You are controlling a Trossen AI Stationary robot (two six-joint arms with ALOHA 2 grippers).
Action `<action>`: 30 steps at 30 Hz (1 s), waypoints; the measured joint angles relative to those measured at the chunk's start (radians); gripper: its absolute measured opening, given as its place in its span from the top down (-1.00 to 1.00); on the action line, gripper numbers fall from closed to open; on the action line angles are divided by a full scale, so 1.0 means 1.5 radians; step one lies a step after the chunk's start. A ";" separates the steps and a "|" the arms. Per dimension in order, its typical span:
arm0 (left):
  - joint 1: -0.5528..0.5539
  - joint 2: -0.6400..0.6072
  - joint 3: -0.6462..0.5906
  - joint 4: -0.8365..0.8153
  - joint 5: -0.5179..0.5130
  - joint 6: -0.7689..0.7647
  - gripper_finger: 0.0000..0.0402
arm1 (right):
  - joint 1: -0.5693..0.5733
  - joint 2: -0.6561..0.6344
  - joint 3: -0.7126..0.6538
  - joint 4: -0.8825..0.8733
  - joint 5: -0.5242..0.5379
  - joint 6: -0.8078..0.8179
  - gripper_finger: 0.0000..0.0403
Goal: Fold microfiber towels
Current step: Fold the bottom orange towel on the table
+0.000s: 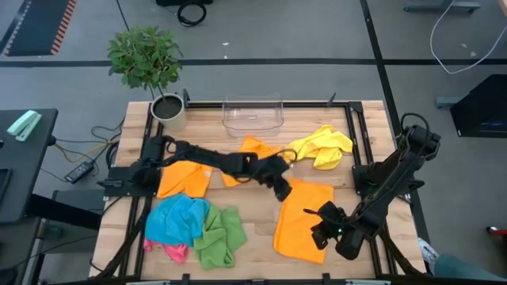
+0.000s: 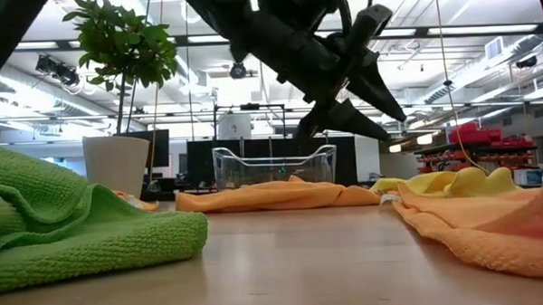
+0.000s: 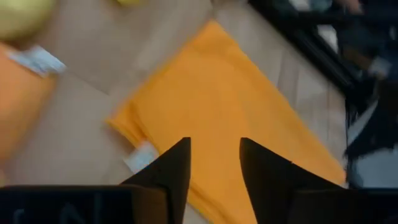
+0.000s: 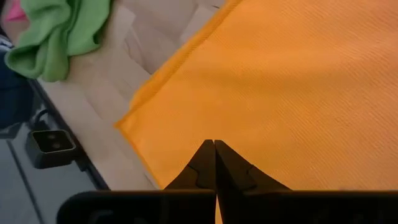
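Left claw (image 1: 282, 190) is hanging above the surface (image 1: 253, 214) mid-table, at the upper left corner of the folded orange towel (image 1: 303, 218). In the left wrist view its fingers (image 3: 174, 171) are standing apart with nothing between them, the towel lying below with its white tag (image 3: 142, 155) showing at the corner. So it is open and not gripping.

Right claw (image 1: 322, 226) is sitting over the towel's lower right part, near the surface's front right edge. In the right wrist view its tips (image 4: 214, 163) are pressed fully together, closed, just over the cloth. I cannot tell whether any fabric is pinched.

Step looks like the end of one fold on this orange towel: it is lying flat as a rough rectangle, doubled.

Other towels are waiting:
- a second orange one (image 1: 184, 177) on the left
- a third orange one (image 1: 252, 152) under the left arm
- yellow one (image 1: 321, 146) crumpled at back right
- blue one (image 1: 178, 218), green one (image 1: 222, 236) and pink one (image 1: 170, 251) bunched at front left

Next move probably calls for either a second fold, each claw taking a corner of one edge, or setting this towel aside and reaching for a crumpled one.
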 joint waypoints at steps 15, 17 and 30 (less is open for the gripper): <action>0.033 0.110 0.096 -0.055 0.055 -0.011 0.26 | 0.005 0.000 0.000 -0.003 -0.023 0.013 0.99; 0.034 0.109 0.096 -0.061 0.053 -0.009 0.28 | 0.005 0.000 0.000 -0.003 -0.023 0.012 0.99; 0.030 0.118 0.095 -0.061 0.038 -0.001 0.32 | 0.005 0.000 0.000 -0.008 -0.023 0.013 0.99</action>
